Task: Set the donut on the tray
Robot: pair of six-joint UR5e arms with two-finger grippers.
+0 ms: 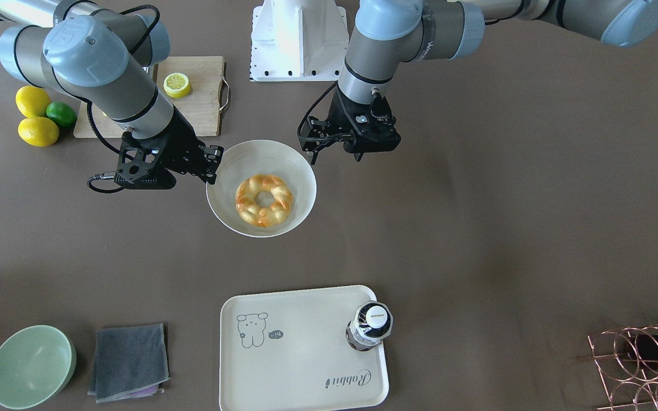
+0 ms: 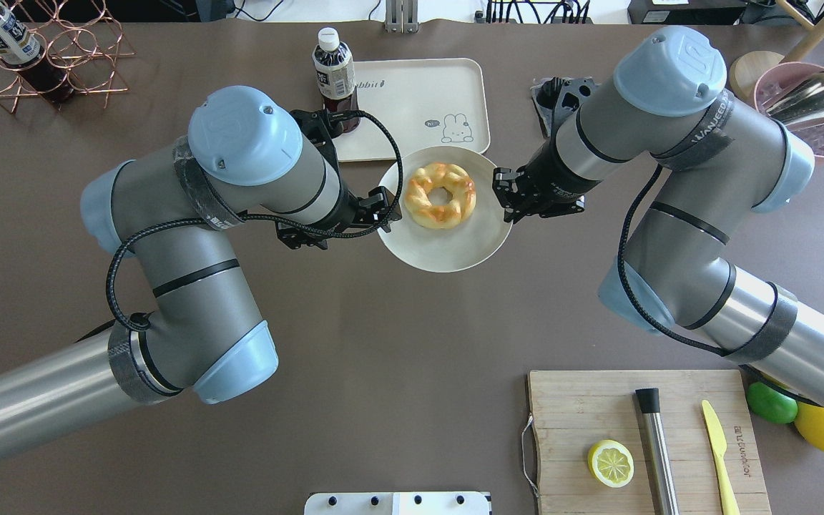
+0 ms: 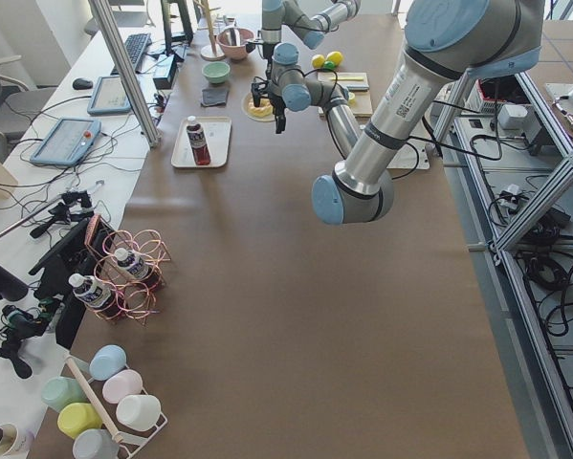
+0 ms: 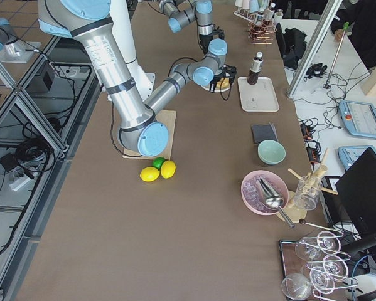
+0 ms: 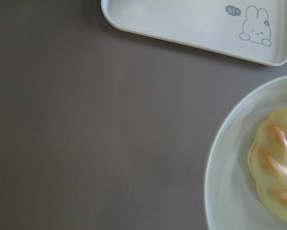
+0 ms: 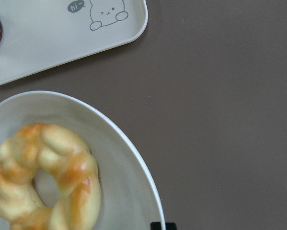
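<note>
Overhead view, left to right. Left gripper (image 2: pixel 385 209) is at the left rim of the plate (image 2: pixel 448 254), jaws apart and empty. Donut (image 2: pixel 440 194) lies on the plate, not on the tray (image 2: pixel 419 93), which sits near but apart, beyond it. Right gripper (image 2: pixel 503 197) is at the plate's right rim, jaws closed on it.

Donut (image 5: pixel 276 165) half beyond left wrist view's edge

Brown table (image 1: pixel 477 228) with tray (image 1: pixel 306 365), plate (image 1: pixel 300 171), cutting board (image 1: pixel 206 108)
</note>
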